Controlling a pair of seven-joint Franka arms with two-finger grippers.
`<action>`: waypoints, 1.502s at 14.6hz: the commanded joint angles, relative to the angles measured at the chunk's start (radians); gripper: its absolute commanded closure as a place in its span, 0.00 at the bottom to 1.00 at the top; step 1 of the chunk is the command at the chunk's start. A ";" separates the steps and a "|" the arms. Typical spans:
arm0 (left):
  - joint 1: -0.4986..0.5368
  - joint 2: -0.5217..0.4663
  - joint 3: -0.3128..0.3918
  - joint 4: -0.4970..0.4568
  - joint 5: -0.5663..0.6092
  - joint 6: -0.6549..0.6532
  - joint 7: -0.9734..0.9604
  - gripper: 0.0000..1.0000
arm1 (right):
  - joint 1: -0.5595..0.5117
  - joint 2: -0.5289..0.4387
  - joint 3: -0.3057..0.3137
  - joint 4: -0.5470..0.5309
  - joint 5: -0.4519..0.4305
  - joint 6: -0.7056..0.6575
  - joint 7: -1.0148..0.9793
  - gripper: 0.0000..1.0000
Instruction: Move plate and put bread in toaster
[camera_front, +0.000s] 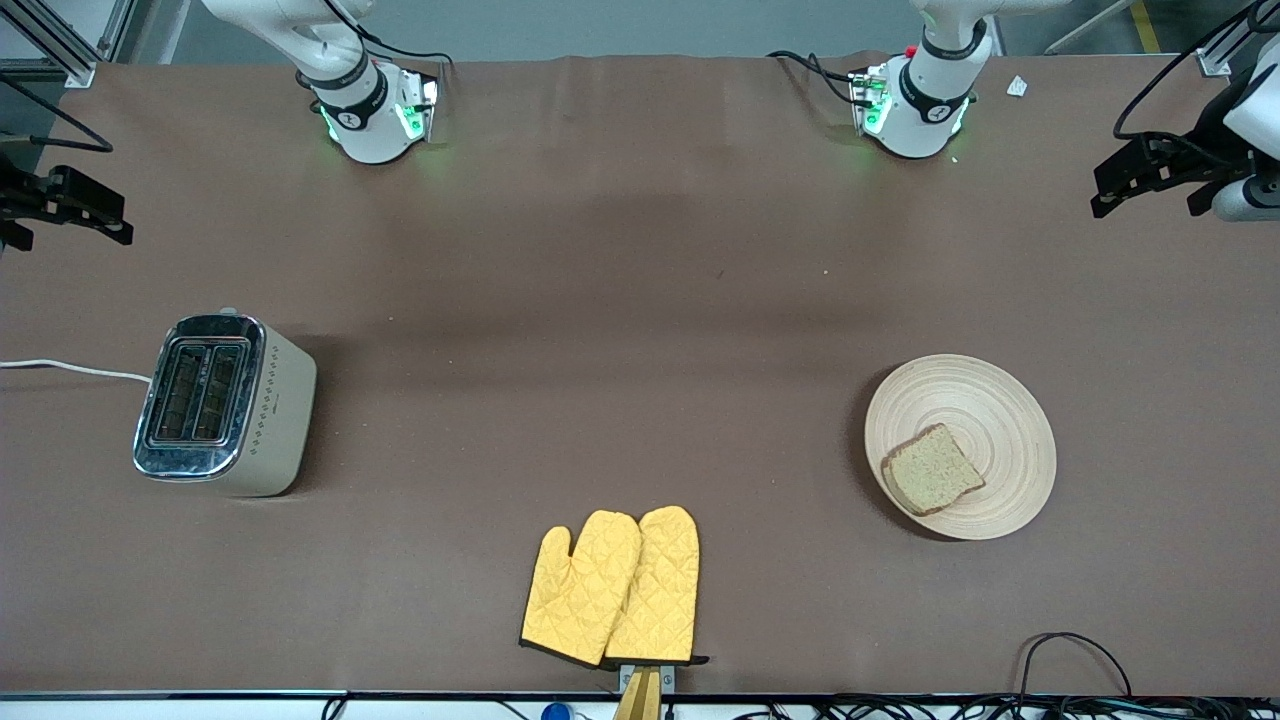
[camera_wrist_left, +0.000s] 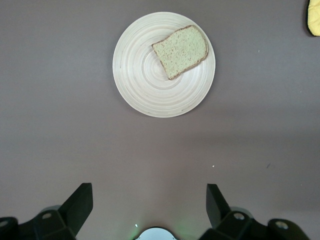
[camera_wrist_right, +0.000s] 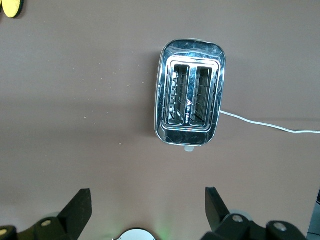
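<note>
plate (camera_front: 1000, 400): on the table toward the left arm's end, flat, nothing gripping it.
bread (camera_front: 934, 469): one slice lying on the plate, off-centre toward the rim nearer the front camera.
toaster (camera_front: 226, 403): upright toward the right arm's end, both slots empty, white cord (camera_front: 70, 368) trailing off the table edge.
left gripper (camera_wrist_left: 149, 210): up in the air over bare table beside the plate, jaws spread wide, holding nothing (arm waiting).
right gripper (camera_wrist_right: 148, 210): up over bare table by the toaster, jaws wide apart, empty.
oven mitts (camera_front: 615, 586): yellow pair at the table edge nearest the front camera, midway between the two ends.
</note>
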 joint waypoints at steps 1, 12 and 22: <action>0.003 0.023 0.003 0.045 -0.008 -0.018 0.015 0.00 | 0.002 -0.005 -0.005 -0.008 0.012 0.007 0.005 0.00; 0.248 0.365 0.155 0.113 -0.378 0.057 0.291 0.00 | 0.003 -0.005 -0.005 -0.019 0.012 0.011 0.005 0.00; 0.483 0.780 0.153 0.110 -0.755 0.156 0.647 0.00 | 0.003 -0.006 -0.002 -0.037 0.012 0.010 0.005 0.00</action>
